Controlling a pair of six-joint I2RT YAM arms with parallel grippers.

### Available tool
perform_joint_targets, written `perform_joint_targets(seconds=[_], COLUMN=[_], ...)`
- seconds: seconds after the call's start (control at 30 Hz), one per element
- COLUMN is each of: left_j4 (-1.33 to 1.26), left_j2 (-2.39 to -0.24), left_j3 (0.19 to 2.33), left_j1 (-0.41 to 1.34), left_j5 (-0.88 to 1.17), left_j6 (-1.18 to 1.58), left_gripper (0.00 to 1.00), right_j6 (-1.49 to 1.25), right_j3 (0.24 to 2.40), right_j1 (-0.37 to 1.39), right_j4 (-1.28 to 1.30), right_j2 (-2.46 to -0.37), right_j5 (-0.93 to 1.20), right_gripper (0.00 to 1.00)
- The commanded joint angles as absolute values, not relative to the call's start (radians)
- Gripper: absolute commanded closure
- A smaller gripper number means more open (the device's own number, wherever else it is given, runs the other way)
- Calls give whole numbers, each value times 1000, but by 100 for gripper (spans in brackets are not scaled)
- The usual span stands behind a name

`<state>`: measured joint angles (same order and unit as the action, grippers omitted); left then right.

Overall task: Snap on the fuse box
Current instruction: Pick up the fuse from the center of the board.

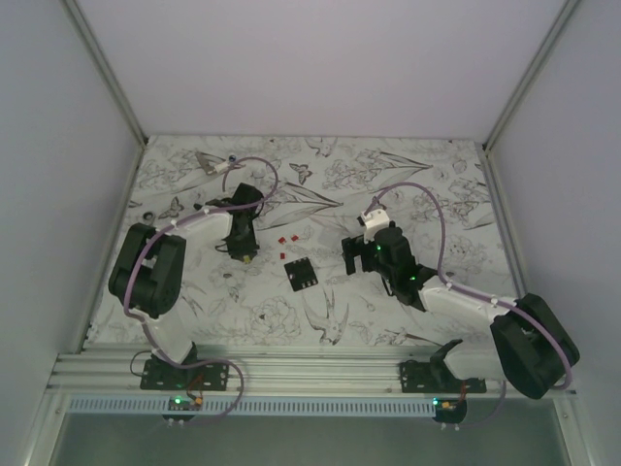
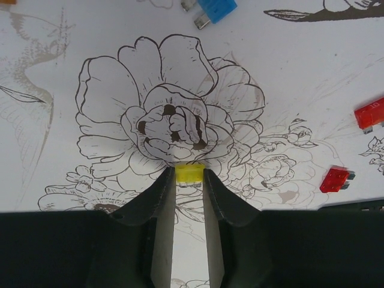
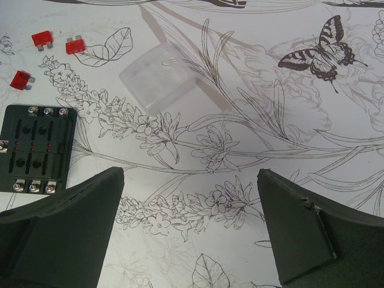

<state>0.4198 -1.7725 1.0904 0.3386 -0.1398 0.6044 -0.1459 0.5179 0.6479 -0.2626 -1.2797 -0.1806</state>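
**Yellow fuse pinched, box waiting uncovered**

My left pincer [image 2: 188,183] was clenched on a small yellow fuse [image 2: 188,173], one fingertip pressed to each side of it, low over the flower-printed table [image 1: 437,194]. Three red fuses [image 2: 336,179] lay loose off to one side, and a blue fuse [image 2: 217,8] lay farther out.

My right pincer [image 3: 189,180] hung released, jaws spread wide and grasping nothing.

The fuse box [image 1: 302,274] lay flat on the table between my two arms, slots facing up, touched by neither pincer. From my right wrist I saw it [image 3: 37,149] with its lid off. A clear cover [image 3: 157,75] rested on the table near it, apart from it.

I judged this to be the fuse-loading step, with the snapping itself not yet begun. The next move called for lifting the yellow fuse cleanly, carrying it over to the box, and lining its blades up with a free slot before pressing down. I expected the slots to forgive little, so a tilted fuse would likely jam or slip from my grip. My right pincer looked well placed to steady the box or fetch the cover.
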Motion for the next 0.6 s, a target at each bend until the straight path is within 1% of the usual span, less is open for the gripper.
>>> perform_joint_targets(seconds=[0.0,0.1,0.33,0.37,0.43,0.57], left_j4=[468,468,454,454,455,458], left_j2=[-1788,-1763,-1640,-1628,-1609,-1621], left_j3=[1108,1116,1111,1109,1101,1084], left_j1=[343,354,388,391,391,391], left_j5=[-133,-119,-92,-94,-111,-135], left_j6=[590,593,627,631,635,636], left_gripper=[81,84,85,84,71,60], right_j6=[-153,-152,-177,-180,-182,-183], right_j3=[517,516,503,501,498,492], right_j1=[657,658,659,660,661,662], right_j4=[-294,-296,-341,-347,-349,-343], right_j2=[-1256,-1251,-1217,-1211,-1203,-1193], right_j5=[-175,-163,-79,-72,-66,-69], right_gripper=[0,0,0,0,0,0])
